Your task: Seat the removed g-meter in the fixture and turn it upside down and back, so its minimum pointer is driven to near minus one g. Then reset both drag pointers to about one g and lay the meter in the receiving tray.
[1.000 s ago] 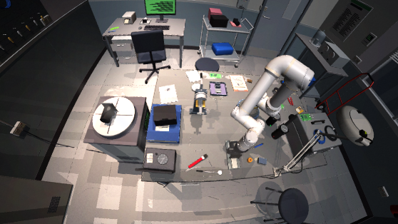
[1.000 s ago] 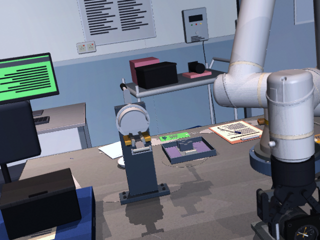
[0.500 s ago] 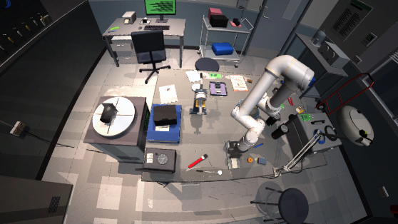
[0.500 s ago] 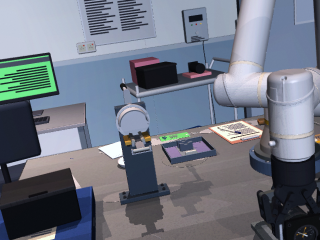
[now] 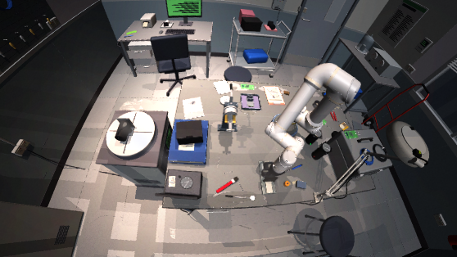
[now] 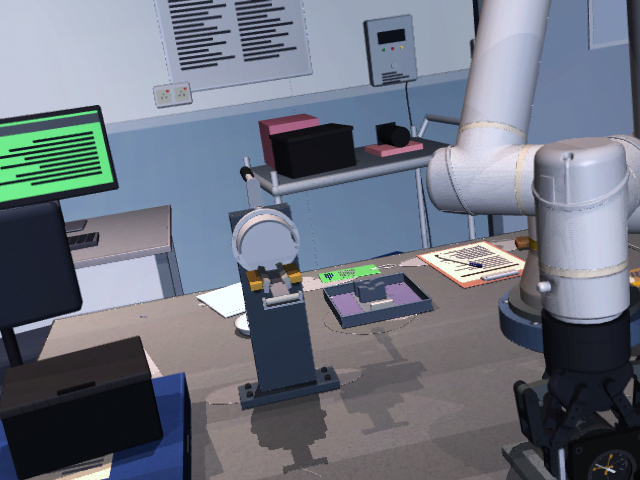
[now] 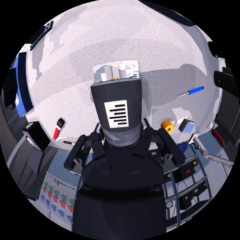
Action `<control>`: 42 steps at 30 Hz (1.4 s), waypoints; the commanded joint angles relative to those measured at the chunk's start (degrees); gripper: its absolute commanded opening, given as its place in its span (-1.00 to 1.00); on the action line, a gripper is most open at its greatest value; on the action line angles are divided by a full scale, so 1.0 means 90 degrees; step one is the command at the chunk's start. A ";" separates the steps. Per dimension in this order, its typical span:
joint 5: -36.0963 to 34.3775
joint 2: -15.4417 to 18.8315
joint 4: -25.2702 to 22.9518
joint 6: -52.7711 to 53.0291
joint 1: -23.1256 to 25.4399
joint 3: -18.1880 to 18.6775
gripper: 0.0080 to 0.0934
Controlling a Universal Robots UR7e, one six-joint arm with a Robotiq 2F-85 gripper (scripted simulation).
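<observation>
The g-meter [image 7: 118, 109] is a dark box with a white label on its side and a round dial face [image 6: 606, 465]. It sits at the near right part of the bench, on a small grey pad [image 5: 268, 186]. The fixture [image 6: 274, 305] is a blue upright stand with a round ring cradle, mid-bench to the left. The receiving tray [image 6: 377, 298] with a purple lining lies behind the fixture, near a clipboard. My gripper [image 7: 122, 136] stands straight down over the g-meter and is closed on its body.
A black case [image 5: 189, 131] rests on a blue box at the bench's left. A red-handled tool [image 5: 226, 185], an orange roll [image 7: 167, 125], a small grey block [image 7: 187, 125] and a blue screwdriver [image 7: 192, 91] lie near the meter. A black dial box [image 5: 183, 183] sits at the near edge.
</observation>
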 commanded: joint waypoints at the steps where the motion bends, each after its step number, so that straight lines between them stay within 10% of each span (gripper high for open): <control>1: -0.0003 0.0010 -0.0013 -0.0002 -0.0004 -0.0002 -0.67; 8: -0.0003 0.0010 -0.0013 -0.0002 -0.0004 -0.0002 -1.00; 42: -0.0006 -0.1379 0.2115 -0.0002 -0.0004 -0.0746 -1.00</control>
